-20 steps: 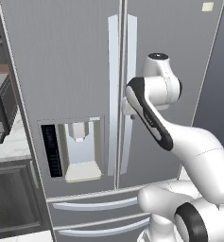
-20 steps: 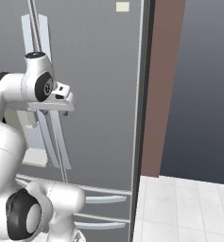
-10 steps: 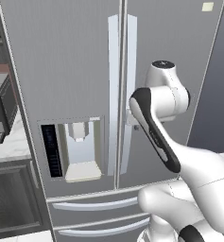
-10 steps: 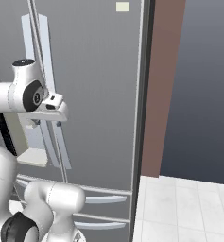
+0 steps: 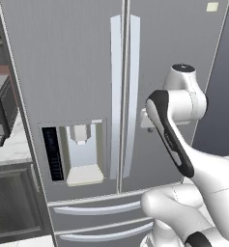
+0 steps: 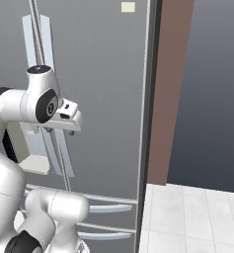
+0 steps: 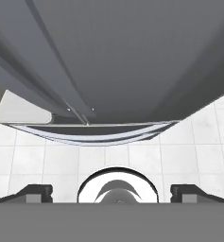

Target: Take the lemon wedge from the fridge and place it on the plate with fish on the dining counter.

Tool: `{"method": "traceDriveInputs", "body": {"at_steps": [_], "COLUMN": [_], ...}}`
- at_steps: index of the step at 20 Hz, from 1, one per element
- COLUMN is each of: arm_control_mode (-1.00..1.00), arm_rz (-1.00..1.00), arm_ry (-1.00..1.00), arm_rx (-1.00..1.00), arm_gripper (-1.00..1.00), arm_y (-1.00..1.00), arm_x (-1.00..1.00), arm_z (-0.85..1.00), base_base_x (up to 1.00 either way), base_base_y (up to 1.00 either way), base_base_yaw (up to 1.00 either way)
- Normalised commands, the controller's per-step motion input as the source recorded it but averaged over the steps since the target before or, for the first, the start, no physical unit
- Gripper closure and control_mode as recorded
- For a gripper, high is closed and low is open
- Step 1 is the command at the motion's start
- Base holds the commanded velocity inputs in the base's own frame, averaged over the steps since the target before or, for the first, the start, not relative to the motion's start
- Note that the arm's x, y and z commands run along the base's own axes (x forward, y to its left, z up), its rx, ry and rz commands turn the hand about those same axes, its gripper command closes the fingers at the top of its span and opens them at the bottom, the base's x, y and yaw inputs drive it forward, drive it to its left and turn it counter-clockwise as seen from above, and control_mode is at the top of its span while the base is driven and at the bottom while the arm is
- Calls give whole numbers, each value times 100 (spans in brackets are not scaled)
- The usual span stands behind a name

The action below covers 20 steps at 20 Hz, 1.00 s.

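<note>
The fridge (image 5: 77,72) stands shut, its two long handles (image 5: 115,96) meeting at the centre, with a water dispenser (image 5: 79,154) in the left door and two drawers (image 5: 101,210) below. My gripper (image 6: 53,129) hangs close in front of the right door (image 6: 103,59), pointing down. In the hand view the fridge front (image 7: 132,56) runs away below, and my gripper (image 7: 114,193) is open with nothing between its fingertips (image 7: 35,191). The lemon wedge is hidden behind the doors. The plate and dining counter are out of view.
A dark appliance (image 5: 0,111) sits on a marble counter (image 5: 9,149) left of the fridge, with a dark cabinet beneath. A brown side panel (image 6: 170,89) borders the fridge's right. White tiled floor (image 6: 197,217) spreads to the right.
The arm has folded and swung slightly toward the right door, and the hand has dropped a little. The fridge doors have stayed shut.
</note>
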Motion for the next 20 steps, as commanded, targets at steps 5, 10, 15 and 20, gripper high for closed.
{"method": "traceDriveInputs", "body": {"at_steps": [5, 10, 15, 20], "arm_control_mode": [-100, -100, 100, 100], "arm_rz": [0, 0, -1, 0], "arm_ry": [0, 0, 0, 0], "arm_rx": [0, -1, -2, 0], "arm_gripper": [-100, -100, -100, -100], "arm_y": [0, 6, 19, 0], "arm_x": [0, -5, 0, 0], "arm_z": [0, 0, -1, 0], "base_base_x": [0, 0, 0, -14], "base_base_y": [0, 0, 28, 19], "base_base_yaw": [0, 0, -2, 0]}}
